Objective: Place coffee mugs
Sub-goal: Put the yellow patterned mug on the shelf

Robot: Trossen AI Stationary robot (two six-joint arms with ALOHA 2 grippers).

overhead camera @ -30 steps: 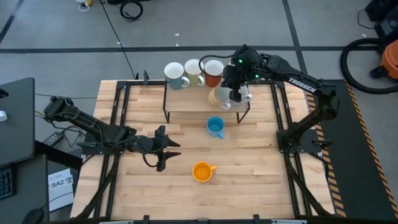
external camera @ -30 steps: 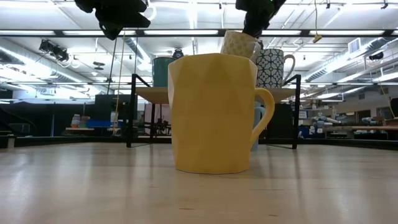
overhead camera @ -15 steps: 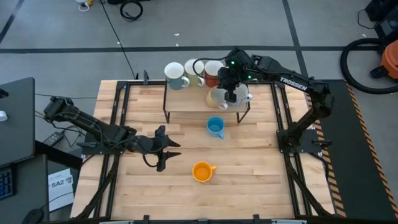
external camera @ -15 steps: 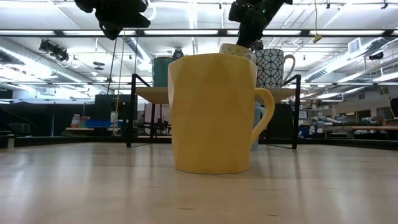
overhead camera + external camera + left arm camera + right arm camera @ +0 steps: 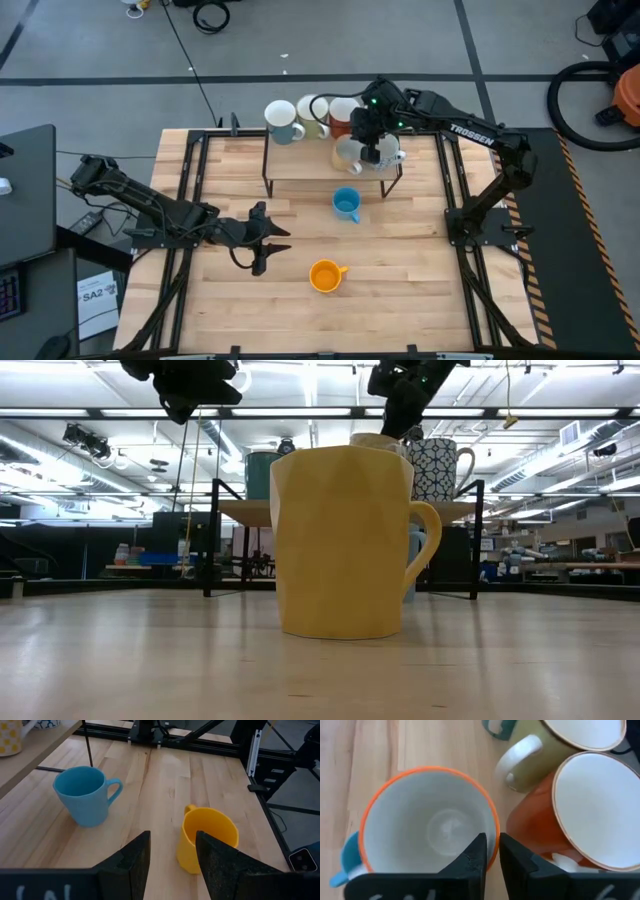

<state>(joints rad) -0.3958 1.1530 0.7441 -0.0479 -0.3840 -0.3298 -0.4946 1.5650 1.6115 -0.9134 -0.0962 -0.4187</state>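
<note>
My right gripper [image 5: 371, 140] is over the raised wooden shelf [image 5: 300, 160] at the table's far side, starting to open on a cream mug with a yellow pattern and an orange rim [image 5: 427, 825]. This mug [image 5: 351, 153] stands upright beside a red-orange mug [image 5: 580, 815]. A green mug [image 5: 312, 116], a teal mug [image 5: 283, 120] and a blue-patterned mug [image 5: 392, 156] also stand on the shelf. A blue mug [image 5: 346, 203] and a yellow mug [image 5: 325, 275] stand on the tabletop. My left gripper [image 5: 262, 240] waits open over the table's left half. My right gripper straddles the patterned mug's rim [image 5: 491, 827] on the side next to the red-orange mug, one finger [image 5: 472, 857] inside the cup and one outside. The fingers come from above, pointing down. The mug is upright, and its base seems to rest on the shelf board [image 5: 35, 757].
The shelf stands on thin black legs [image 5: 268, 185]. The red-orange mug almost touches the held mug. Bare wood lies around the blue and yellow mugs [image 5: 207, 840] and along the near edge. A black frame runs along the table's sides [image 5: 455, 210].
My right gripper moved down and toward the table's left over the shelf. The patterned mug, tilted and held higher a second ago, came down upright beside the red-orange mug. The gripper is still moving slowly, and its fingers are starting to open.
</note>
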